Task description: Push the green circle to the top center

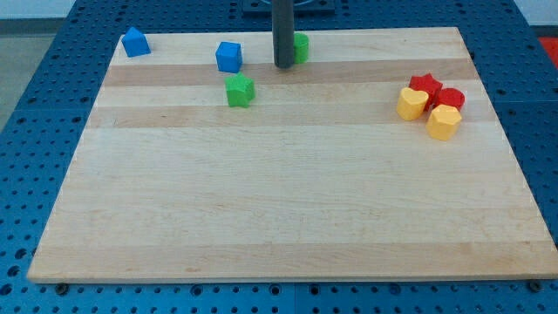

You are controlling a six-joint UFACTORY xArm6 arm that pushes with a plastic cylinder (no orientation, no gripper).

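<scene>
The green circle (301, 47) sits near the view's top centre of the wooden board (288, 201), partly hidden behind my rod. My tip (283, 65) rests on the board just left of and touching or nearly touching the green circle. A green star-like block (239, 90) lies below and to the left of the tip. A blue cube (228, 57) stands left of the tip.
A blue block (134, 42) sits at the board's top left corner. At the right, a red star-like block (425, 85), a red block (450, 98), a yellow heart-like block (411, 104) and a yellow hexagon-like block (443, 122) cluster together.
</scene>
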